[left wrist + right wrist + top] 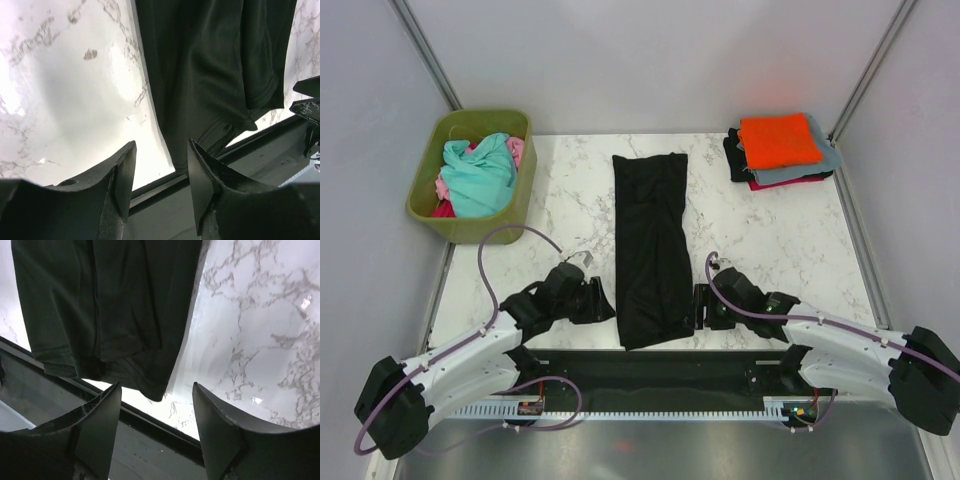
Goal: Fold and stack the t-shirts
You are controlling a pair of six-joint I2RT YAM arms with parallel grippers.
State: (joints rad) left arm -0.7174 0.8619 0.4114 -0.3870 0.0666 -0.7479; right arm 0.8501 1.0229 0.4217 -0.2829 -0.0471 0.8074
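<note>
White marble tbl point(780, 240) w/ grey walls point(650, 60).

The long t-shirt point(651, 250) is plain black. The table point(780, 240) is white marble with grey veins. The tub point(425, 200) is olive green, with a teal shirt point(480, 175) inside. The stacked orange shirt point(778, 140) lies over a grey-blue shirt point(820, 165).

At the top view's upper right, the orange t-shirt point(778, 140) covers most of the stack; the grey-blue t-shirt point(823, 163) and magenta t-shirt point(786, 183) beneath show only edges. In the olive tub point(424, 205) at upper left, the teal t-shirt point(480, 177) buries most of the pink cloth point(517, 150) and red cloth point(442, 209). Both wrist views crop the black t-shirt point(210, 65) at their top edges.
</note>
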